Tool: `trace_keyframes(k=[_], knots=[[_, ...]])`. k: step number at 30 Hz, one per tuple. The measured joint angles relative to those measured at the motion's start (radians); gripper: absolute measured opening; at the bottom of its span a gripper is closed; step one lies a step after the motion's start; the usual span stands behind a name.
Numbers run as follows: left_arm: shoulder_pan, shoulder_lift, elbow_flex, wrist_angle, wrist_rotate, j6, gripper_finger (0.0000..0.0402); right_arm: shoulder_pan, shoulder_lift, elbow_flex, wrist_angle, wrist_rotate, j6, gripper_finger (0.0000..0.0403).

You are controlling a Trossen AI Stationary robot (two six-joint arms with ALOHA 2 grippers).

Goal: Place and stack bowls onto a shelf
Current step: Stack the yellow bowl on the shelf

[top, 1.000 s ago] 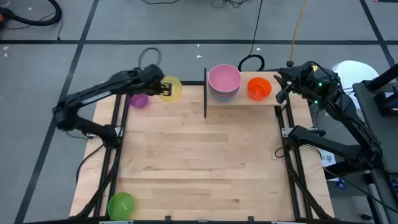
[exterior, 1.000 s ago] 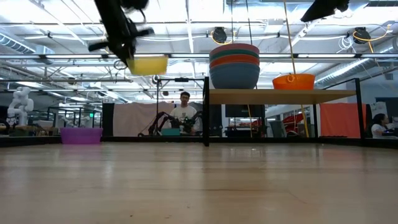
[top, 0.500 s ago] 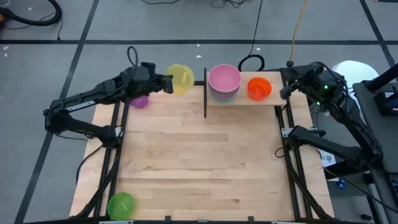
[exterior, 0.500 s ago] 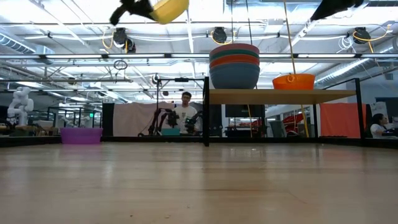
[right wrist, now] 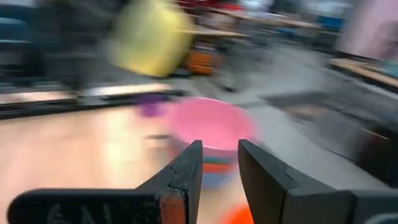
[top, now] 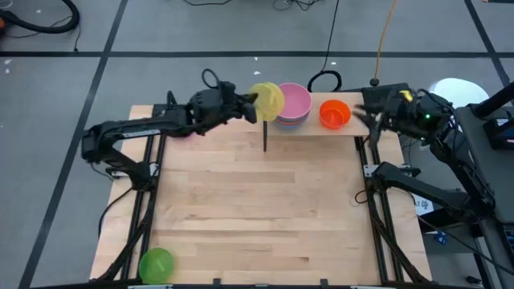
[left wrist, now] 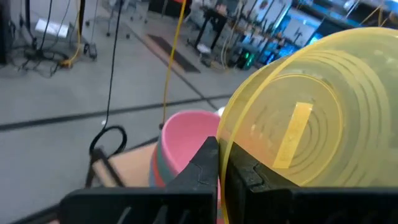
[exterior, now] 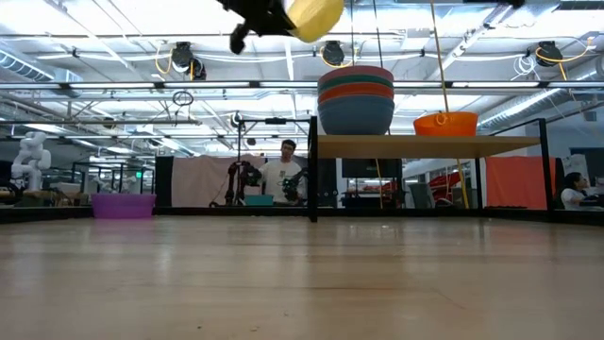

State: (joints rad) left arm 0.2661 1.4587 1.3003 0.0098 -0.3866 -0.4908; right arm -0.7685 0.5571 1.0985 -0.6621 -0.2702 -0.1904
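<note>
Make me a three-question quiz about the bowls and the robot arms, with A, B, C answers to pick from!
1. Where is the green bowl?
A. on the shelf
B. at the table's near left corner
C. in a gripper

2. What colour is the small bowl beside the stack on the shelf?
A. orange
B. purple
C. green

3. What is the left gripper doing?
A. hanging open
B. resting on the table
C. pinching the yellow bowl

Answers:
1 B, the high view shows it alone at that corner.
2 A, the orange bowl sits right of the stack.
3 C, the left wrist view shows the fingers shut on its rim.
</note>
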Motion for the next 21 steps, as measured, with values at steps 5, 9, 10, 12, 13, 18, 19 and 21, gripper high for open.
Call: trace_keyframes(k=[5,9,10,12,13,18,19,21], knots=[[-0.003,0.072,0.000,0.146,-0.010,0.047,0.0003,0.000,0.025,0.000,0.043,-0.226,0.021,0.0098],[-0.009,0.103,0.000,0.204,-0.074,0.099,0.0003,0.018,0.061,0.000,0.110,-0.232,0.065,0.0098],[-0.010,0.110,0.000,0.221,-0.097,0.120,0.0003,0.026,0.074,0.000,0.129,-0.231,0.075,0.0098],[-0.010,0.115,0.000,0.229,-0.133,0.161,0.0003,0.047,0.101,0.000,0.155,-0.230,0.083,0.0098],[-0.010,0.115,-0.001,0.238,-0.142,0.175,0.0003,0.058,0.115,0.000,0.161,-0.230,0.081,0.0098],[-0.025,0.113,0.000,0.295,-0.221,0.247,0.0003,0.116,0.194,0.000,0.246,-0.159,0.041,0.0098],[-0.028,0.114,0.000,0.318,-0.232,0.271,0.0002,0.129,0.212,-0.001,0.272,-0.148,0.034,0.0098],[-0.035,0.114,0.022,0.333,-0.244,0.314,0.0002,0.152,0.249,0.000,0.328,-0.145,0.020,0.0098]])
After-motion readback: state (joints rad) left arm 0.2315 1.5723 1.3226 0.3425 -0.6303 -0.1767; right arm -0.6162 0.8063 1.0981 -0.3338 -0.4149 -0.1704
